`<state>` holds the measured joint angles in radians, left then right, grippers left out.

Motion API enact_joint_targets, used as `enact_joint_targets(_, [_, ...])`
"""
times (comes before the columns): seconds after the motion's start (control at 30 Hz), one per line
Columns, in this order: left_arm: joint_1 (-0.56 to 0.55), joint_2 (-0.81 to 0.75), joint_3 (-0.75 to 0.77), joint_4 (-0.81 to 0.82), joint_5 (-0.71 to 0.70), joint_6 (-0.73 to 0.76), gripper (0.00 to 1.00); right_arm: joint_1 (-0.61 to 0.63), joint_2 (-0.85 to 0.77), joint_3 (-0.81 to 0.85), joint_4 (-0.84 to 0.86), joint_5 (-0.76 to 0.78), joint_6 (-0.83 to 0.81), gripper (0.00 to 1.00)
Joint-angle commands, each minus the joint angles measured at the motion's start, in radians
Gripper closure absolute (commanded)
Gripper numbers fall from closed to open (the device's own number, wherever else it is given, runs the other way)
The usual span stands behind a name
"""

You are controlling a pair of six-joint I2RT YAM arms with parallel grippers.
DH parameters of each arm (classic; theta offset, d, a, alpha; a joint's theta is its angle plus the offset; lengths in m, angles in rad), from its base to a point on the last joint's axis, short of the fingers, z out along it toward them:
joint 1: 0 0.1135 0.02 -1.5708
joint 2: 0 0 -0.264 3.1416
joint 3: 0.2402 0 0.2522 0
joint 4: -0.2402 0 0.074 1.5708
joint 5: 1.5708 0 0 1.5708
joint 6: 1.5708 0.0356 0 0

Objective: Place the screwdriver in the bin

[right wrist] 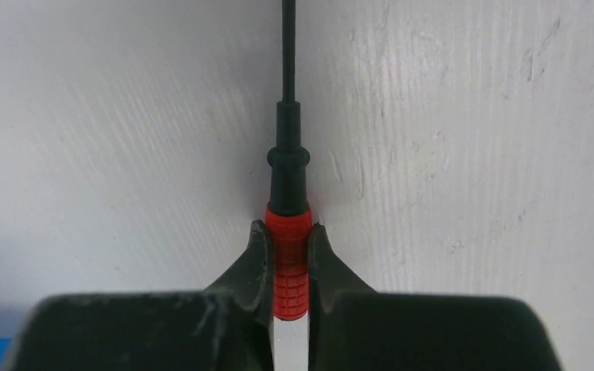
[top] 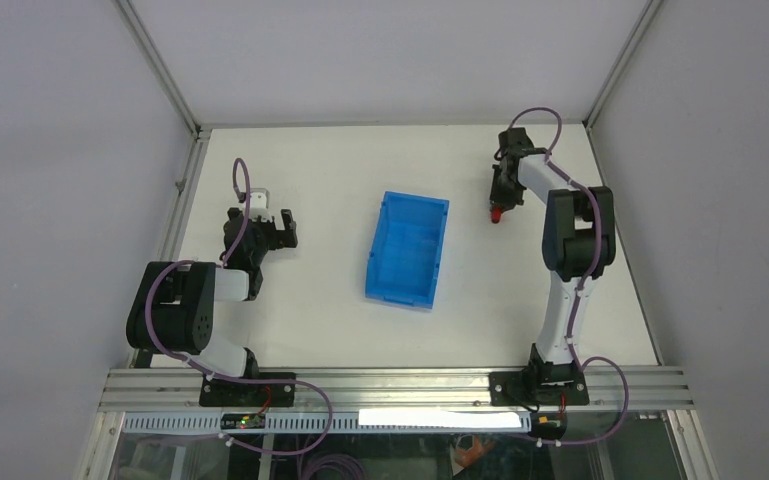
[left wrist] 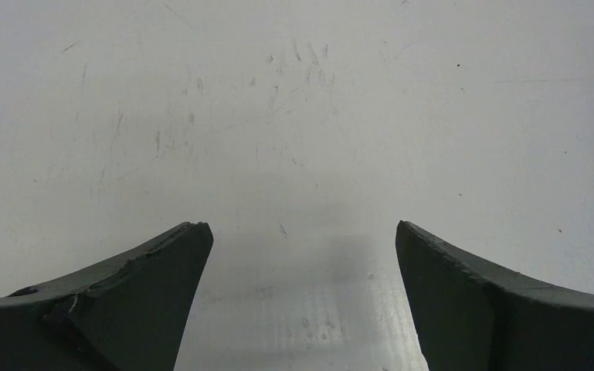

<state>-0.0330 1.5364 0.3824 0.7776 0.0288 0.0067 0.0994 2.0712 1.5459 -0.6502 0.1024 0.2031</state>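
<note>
- Gripping the screwdriver (right wrist: pixel 288 267) by its red handle, the right gripper (right wrist: pixel 287 236) is clamping both fingers against it, with the thin black shaft pointing away, near the far right corner of the worktop (top: pixel 360 160).
- The bin (top: pixel 398 291) is sitting mid-worktop, well apart from the screwdriver.
- The left gripper (left wrist: pixel 303 232) is hovering near the left edge, jaws spread wide, holding nothing.

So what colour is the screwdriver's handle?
The screwdriver has a red, ribbed handle; the right wrist view shows it best.

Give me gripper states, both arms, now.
Left gripper: open, holding nothing.
Right gripper: closed on the screwdriver, at its red handle.
</note>
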Motion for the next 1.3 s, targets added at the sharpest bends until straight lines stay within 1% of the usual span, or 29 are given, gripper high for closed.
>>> enact_joint_targets(0.0, [-0.005, -0.03, 0.0, 0.028, 0.007, -0.019, 0.01, -0.001, -0.12, 0.024, -0.07, 0.021, 0.006, 1.0])
enact_joint_targets(0.2, [-0.005, -0.029, 0.0, 0.028, 0.006, -0.018, 0.01, 0.013, -0.325, -0.028, -0.181, 0.092, 0.023, 1.0])
enact_joint_targets(0.33, [-0.005, -0.029, 0.0, 0.028, 0.007, -0.019, 0.01, 0.055, -0.464, -0.059, -0.262, 0.117, 0.083, 1.0])
enact_joint_targets(0.4, [-0.005, -0.029, 0.0, 0.028, 0.006, -0.019, 0.01, 0.11, -0.524, -0.045, -0.305, 0.149, 0.108, 1.0])
enact_joint_targets(0.53, [-0.005, -0.029, 0.0, 0.028, 0.007, -0.019, 0.01, 0.299, -0.569, 0.041, -0.403, 0.283, 0.169, 0.99])
enact_joint_targets(0.6, [-0.005, -0.029, 0.0, 0.028, 0.006, -0.019, 0.01, 0.398, -0.573, 0.083, -0.422, 0.321, 0.19, 0.96])
enact_joint_targets(0.7, [-0.005, -0.029, 0.0, 0.028, 0.006, -0.019, 0.01, 0.537, -0.553, 0.142, -0.417, 0.362, 0.222, 0.96])
enact_joint_targets(0.8, [-0.005, -0.028, 0.0, 0.028, 0.007, -0.019, 0.01, 0.654, -0.508, 0.198, -0.395, 0.409, 0.241, 0.98])
enact_joint_targets(0.9, [-0.005, -0.029, 0.0, 0.028, 0.006, -0.019, 0.01, 0.737, -0.46, 0.194, -0.347, 0.44, 0.272, 1.0])
enact_joint_targets(1.03, [-0.005, -0.029, 0.0, 0.028, 0.006, -0.019, 0.01, 0.799, -0.414, 0.119, -0.269, 0.47, 0.341, 1.0])
enact_joint_targets(1.13, [-0.005, -0.03, 0.0, 0.028, 0.008, -0.019, 0.01, 0.82, -0.398, 0.031, -0.212, 0.477, 0.409, 1.0])
enact_joint_targets(1.27, [-0.005, -0.03, 0.0, 0.028, 0.006, -0.019, 0.01, 0.826, -0.378, -0.093, -0.117, 0.408, 0.464, 1.0])
